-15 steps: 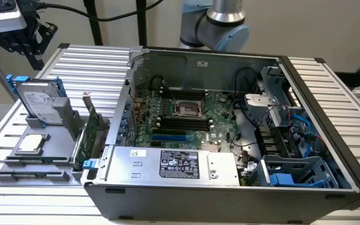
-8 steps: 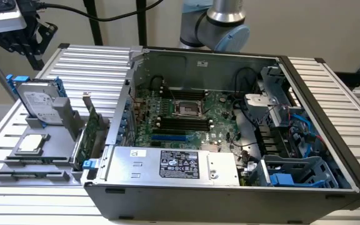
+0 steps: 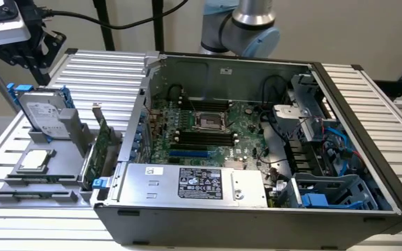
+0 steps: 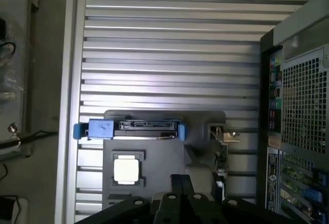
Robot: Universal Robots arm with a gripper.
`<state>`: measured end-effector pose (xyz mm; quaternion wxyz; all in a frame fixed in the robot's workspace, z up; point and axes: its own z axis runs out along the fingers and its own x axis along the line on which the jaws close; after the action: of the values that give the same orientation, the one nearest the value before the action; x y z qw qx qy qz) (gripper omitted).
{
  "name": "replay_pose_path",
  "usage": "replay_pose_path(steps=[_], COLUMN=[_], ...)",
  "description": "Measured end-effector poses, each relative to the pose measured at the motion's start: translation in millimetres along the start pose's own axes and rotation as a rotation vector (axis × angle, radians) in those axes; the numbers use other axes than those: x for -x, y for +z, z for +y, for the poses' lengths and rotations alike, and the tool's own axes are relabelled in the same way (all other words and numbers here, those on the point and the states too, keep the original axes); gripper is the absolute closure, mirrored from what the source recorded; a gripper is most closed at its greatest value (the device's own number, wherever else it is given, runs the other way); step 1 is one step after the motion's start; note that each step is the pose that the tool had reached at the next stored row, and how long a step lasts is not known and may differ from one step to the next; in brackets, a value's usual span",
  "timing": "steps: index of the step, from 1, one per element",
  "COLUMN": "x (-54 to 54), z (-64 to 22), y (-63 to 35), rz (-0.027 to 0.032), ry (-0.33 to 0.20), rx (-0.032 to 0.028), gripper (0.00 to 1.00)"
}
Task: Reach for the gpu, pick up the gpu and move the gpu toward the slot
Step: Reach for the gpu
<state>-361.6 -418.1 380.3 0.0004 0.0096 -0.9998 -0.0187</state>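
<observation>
Jaws pressed together and empty, the gripper (image 4: pixel 180 180) hangs above a grey parts tray (image 4: pixel 159 157); the gpu (image 4: pixel 221 154) stands on edge, untouched, at the side of the tray nearest the open computer case (image 4: pixel 298 80); a hard drive with blue rails (image 4: pixel 128 129) and a processor (image 4: pixel 126 169) share the tray on the slatted table (image 4: pixel 169 54).

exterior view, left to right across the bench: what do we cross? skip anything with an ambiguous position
hard drive with blue rails → gpu, standing on edge → motherboard → blue drive cage
</observation>
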Motion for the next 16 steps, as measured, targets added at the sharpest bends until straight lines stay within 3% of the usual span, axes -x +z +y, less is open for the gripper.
replay_pose_path(steps=[11,16], x=[27.6,36.4], z=[-29.9,-40.3], y=[5.4,11.4], rz=[0.0001,-0.0042], ry=[0.0,0.0], rx=[-0.0001,-0.0005], gripper=[0.89,0.89])
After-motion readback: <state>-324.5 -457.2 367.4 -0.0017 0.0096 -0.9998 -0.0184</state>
